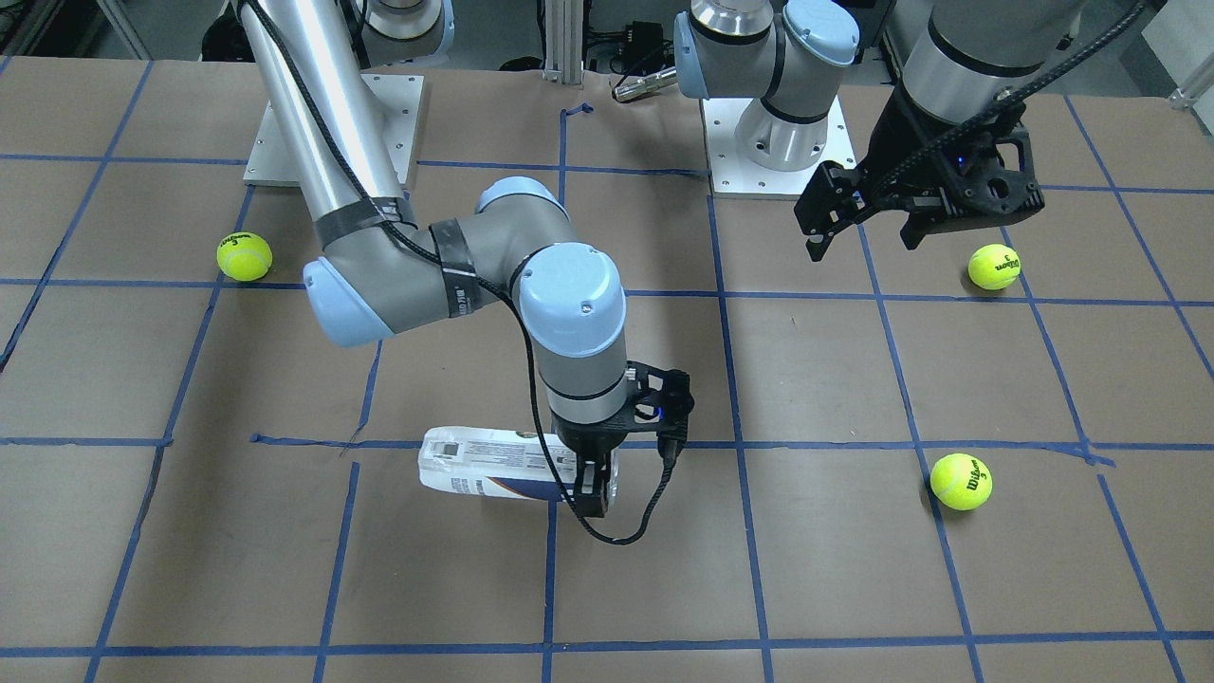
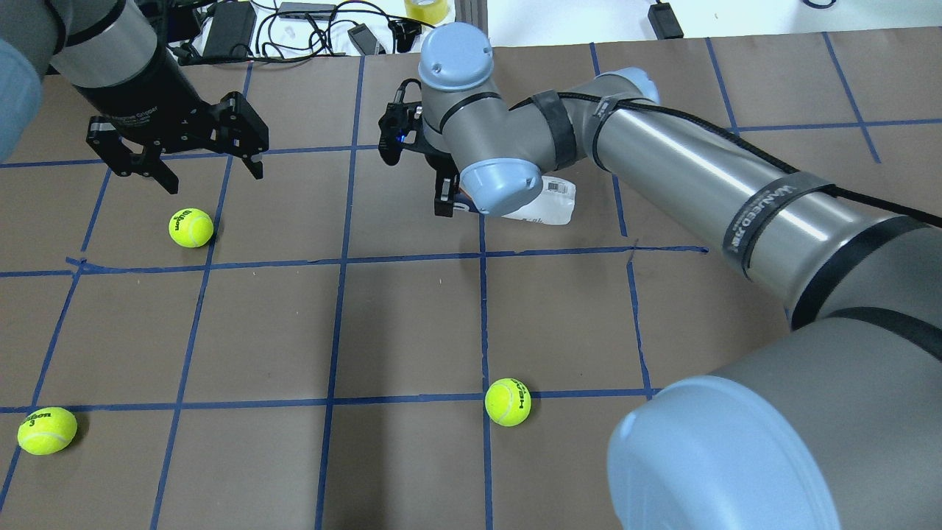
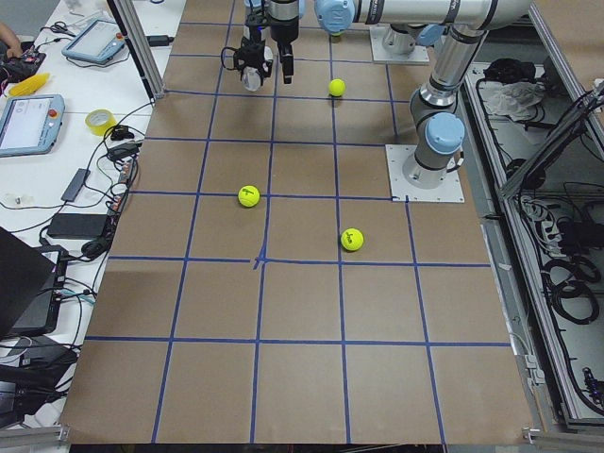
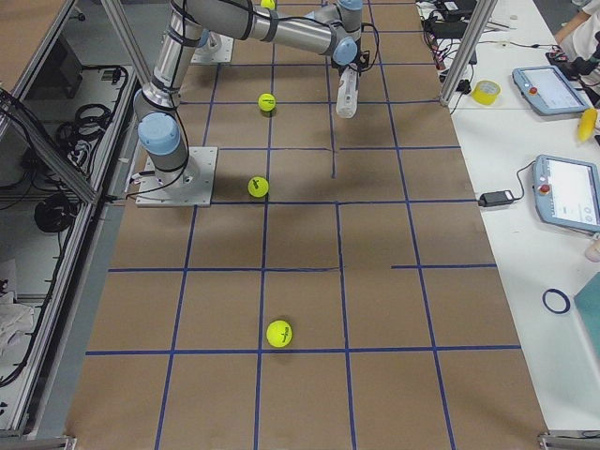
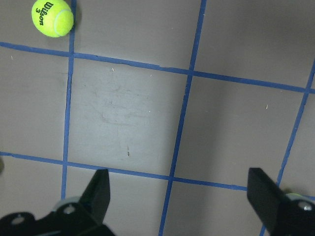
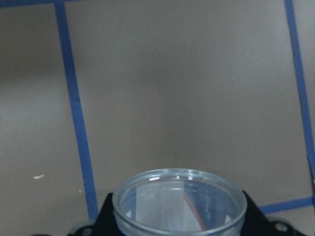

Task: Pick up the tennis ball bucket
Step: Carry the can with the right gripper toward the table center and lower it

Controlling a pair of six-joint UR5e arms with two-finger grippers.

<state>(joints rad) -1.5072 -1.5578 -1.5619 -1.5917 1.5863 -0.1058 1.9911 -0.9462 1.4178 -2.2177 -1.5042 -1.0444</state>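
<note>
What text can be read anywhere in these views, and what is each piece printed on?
"Wilson 3": tennis ball in the left wrist view.
"Wilson 3": near-right ball in the front-facing view.
"Wilson", with a number too small to be sure of: upper-right ball in the same view.
Strap on the right arm: white lettering, too blurred to read.
Tennis ball bucket: label print and barcode, too small to read.
</note>
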